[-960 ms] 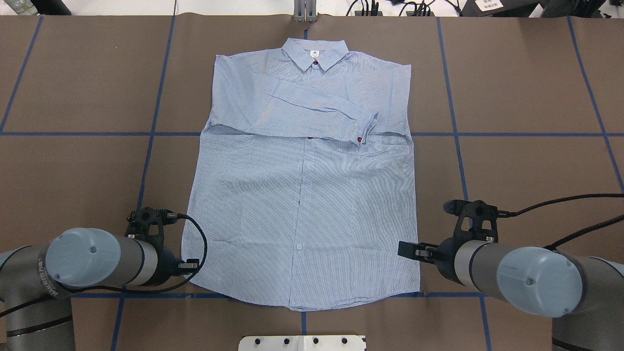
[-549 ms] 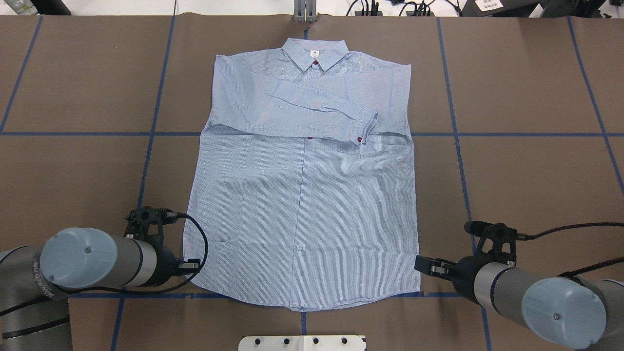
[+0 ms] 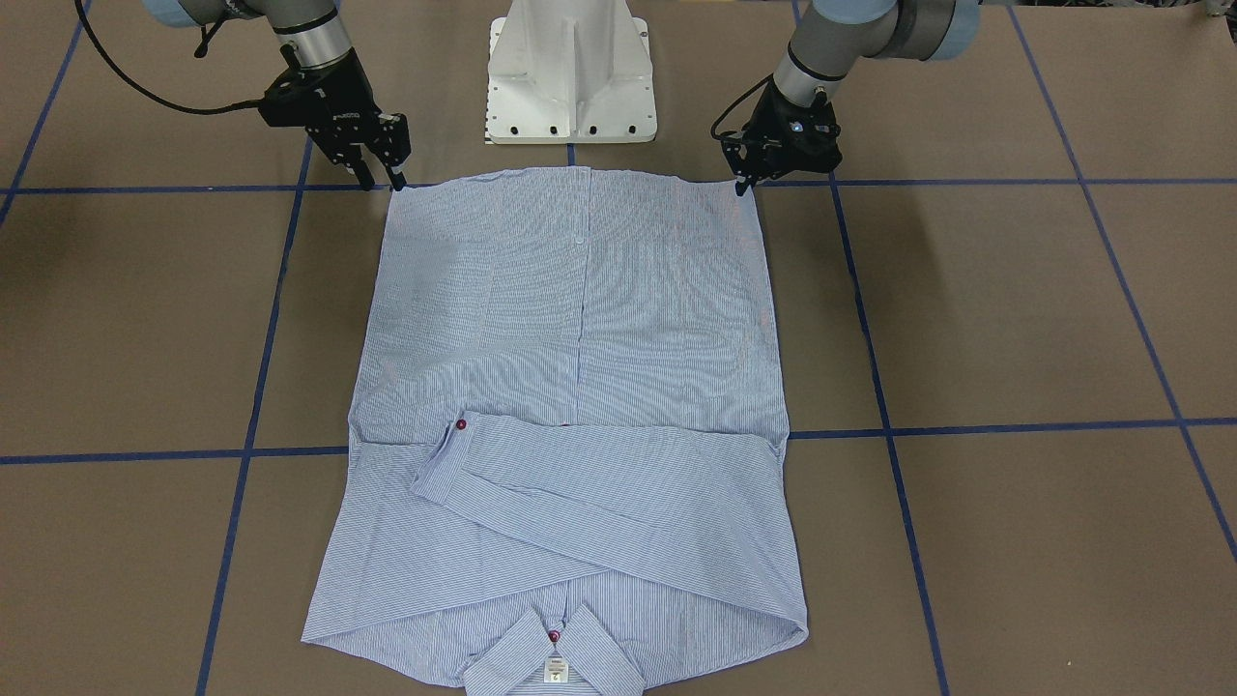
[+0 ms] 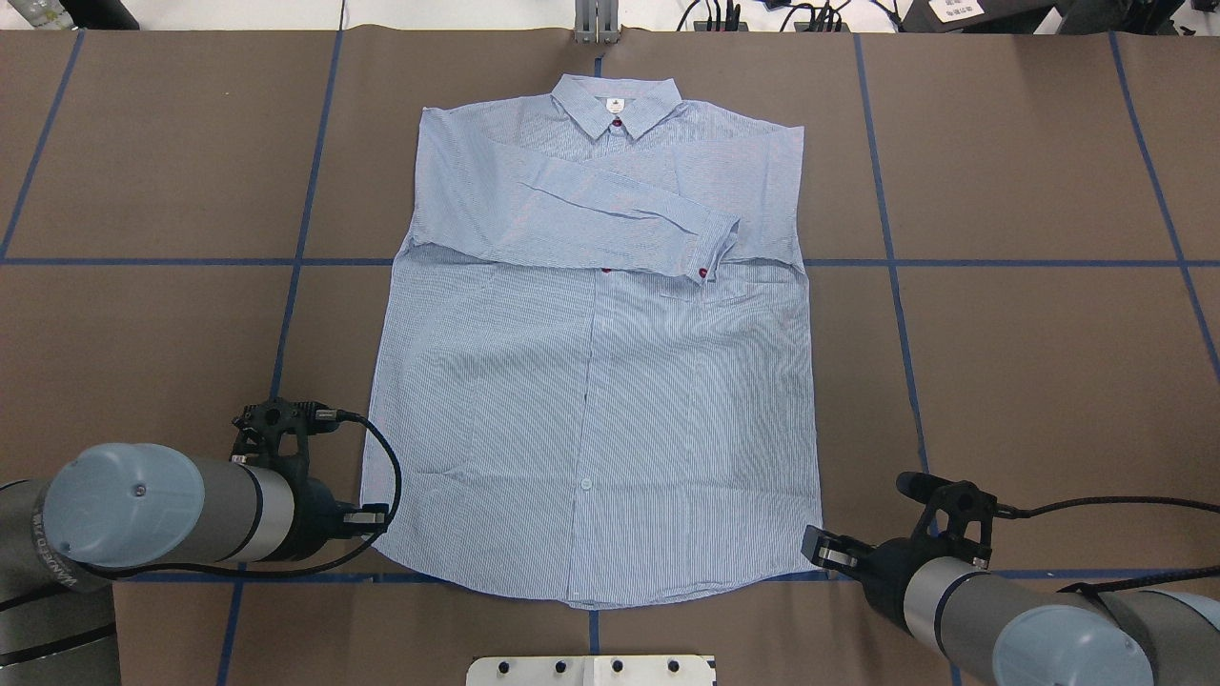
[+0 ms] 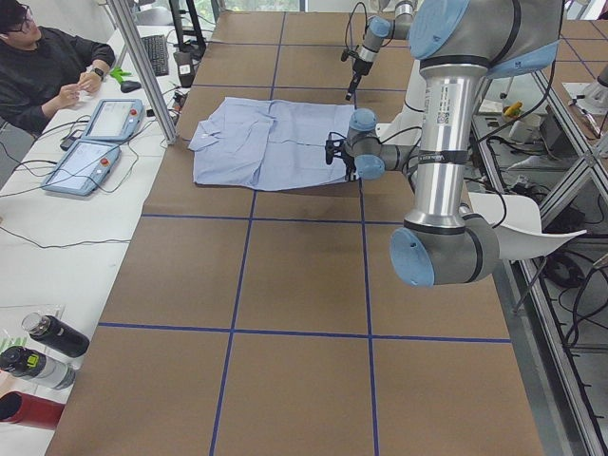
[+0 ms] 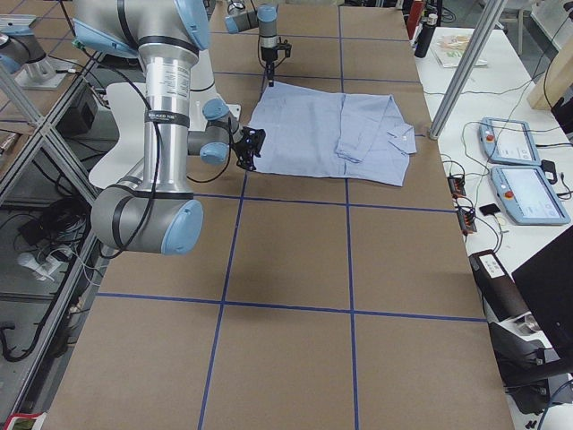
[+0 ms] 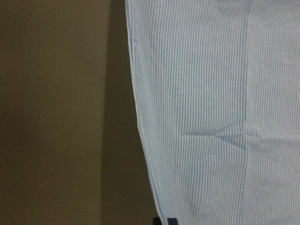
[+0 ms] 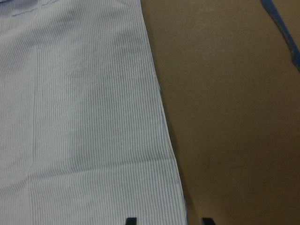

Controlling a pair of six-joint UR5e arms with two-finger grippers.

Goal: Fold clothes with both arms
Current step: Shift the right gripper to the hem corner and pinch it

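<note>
The right tool (image 4: 812, 551) has dropped back beside the shirt (image 4: 591, 381), spread and empty; left tool (image 4: 376, 519): pinching a near hem corner

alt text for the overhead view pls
A light blue striped shirt lies flat on a brown table, collar at the far side, sleeves folded across the chest. The left claw and right claw sit at its two near hem corners.

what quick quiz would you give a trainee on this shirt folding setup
1. True or false: a sleeve lies folded across the chest of the shirt.
2. Fill in: the collar lies at the end ___ from the base.
3. The right gripper is nearest the shirt's: A collar, B hem corner, C cuff.
Key: 1 true; 2 away; 3 B.
</note>
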